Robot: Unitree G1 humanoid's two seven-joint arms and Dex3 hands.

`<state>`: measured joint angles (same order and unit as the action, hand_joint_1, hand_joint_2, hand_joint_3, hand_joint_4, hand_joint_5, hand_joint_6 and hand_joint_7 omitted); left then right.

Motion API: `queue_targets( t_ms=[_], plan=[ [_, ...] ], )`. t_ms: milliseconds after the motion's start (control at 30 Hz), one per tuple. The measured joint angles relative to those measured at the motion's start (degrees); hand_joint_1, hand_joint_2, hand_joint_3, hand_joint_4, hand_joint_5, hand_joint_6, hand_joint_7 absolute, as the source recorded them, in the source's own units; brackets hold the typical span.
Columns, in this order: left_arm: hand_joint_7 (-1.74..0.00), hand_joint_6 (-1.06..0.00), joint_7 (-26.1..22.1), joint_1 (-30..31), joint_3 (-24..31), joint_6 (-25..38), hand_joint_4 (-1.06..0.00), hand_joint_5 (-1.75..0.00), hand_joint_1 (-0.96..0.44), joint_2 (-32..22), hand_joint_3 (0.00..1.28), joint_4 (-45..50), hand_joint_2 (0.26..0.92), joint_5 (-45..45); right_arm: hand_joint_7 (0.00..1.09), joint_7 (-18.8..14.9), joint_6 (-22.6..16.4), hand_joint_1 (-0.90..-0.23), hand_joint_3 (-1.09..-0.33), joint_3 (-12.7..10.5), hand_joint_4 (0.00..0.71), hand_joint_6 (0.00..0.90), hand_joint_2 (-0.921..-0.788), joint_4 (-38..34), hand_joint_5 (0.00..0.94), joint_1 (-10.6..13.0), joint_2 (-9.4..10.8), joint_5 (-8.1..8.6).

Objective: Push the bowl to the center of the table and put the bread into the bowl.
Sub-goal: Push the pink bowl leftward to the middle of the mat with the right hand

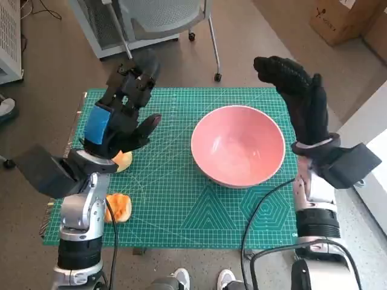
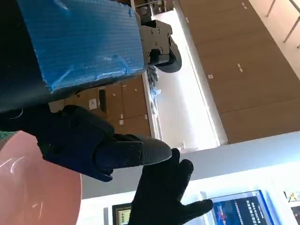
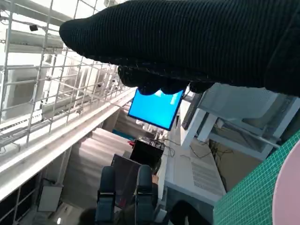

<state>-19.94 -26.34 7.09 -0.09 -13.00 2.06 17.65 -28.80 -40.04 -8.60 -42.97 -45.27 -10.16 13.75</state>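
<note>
A large pink bowl (image 1: 237, 145) stands empty on the green cutting mat (image 1: 181, 205), a little right of the middle. Two pieces of bread lie at the mat's left: one (image 1: 123, 161) partly hidden under my left wrist, one (image 1: 118, 207) nearer the front edge beside my left forearm. My left hand (image 1: 124, 112) hovers raised left of the bowl, fingers spread, holding nothing. My right hand (image 1: 299, 99) is lifted at the bowl's right side, fingers apart and empty. The left wrist view catches the bowl's rim (image 2: 37, 187) and my right hand (image 2: 164, 197).
A grey office chair (image 1: 163, 24) and a white frame stand beyond the table's far edge. A cardboard box (image 1: 341, 18) sits on the floor at the far right. A black cable (image 1: 263, 205) crosses the mat's front right. Shoes (image 1: 202, 279) show at the near edge.
</note>
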Motion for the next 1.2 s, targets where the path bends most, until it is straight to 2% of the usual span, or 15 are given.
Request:
queue_targets(
  t_ms=[400,600,700,867,967,1200],
  plan=[
    [-0.6,0.0,-0.1,0.0,0.0,-0.4,-0.11,-0.05,-0.5,-0.1,0.41,-0.5,0.819,-0.7,0.0,0.0,0.0,-0.639,-0.627,0.1,0.195,0.307,-0.921,-0.1,0.0,-0.1,0.0,-0.45],
    [-0.59,0.0,-0.2,0.0,0.0,-0.4,-0.1,-0.05,-0.51,-0.1,0.41,-0.5,0.819,-0.9,0.0,-0.1,-0.5,-0.632,-0.634,-0.3,0.192,0.305,-0.921,-2.5,0.0,-1.0,-0.2,-0.46],
    [-0.59,0.0,-0.2,-0.1,0.0,-0.4,-0.1,-0.05,-0.51,-0.1,0.41,-0.5,0.82,-0.9,0.0,-0.6,-1.1,-0.634,-0.638,-1.0,0.181,0.302,-0.921,-6.2,0.0,-2.0,-1.0,-0.38],
    [-0.59,0.0,-0.2,-0.1,0.1,-0.4,-0.1,-0.05,-0.51,-0.1,0.41,-0.5,0.821,-0.9,0.0,-0.5,-1.9,-0.633,-0.651,-3.2,0.169,0.298,-0.921,-14.8,0.0,-3.8,-3.7,-0.58],
    [-0.59,0.0,-0.2,-0.1,0.4,-0.3,-0.1,-0.05,-0.51,-0.2,0.41,-0.4,0.821,-0.8,0.0,2.6,-2.4,-0.612,-0.684,-3.8,0.161,0.292,-0.921,-18.9,0.0,-4.2,-5.3,-1.98],
    [-0.59,0.0,-0.2,0.0,0.6,-0.3,-0.1,-0.05,-0.51,-0.2,0.41,-0.4,0.821,-0.7,0.0,15.2,-2.0,-0.566,-0.76,-3.0,0.148,0.267,-0.921,-25.9,0.0,-4.4,-7.5,-8.19]
  ],
)
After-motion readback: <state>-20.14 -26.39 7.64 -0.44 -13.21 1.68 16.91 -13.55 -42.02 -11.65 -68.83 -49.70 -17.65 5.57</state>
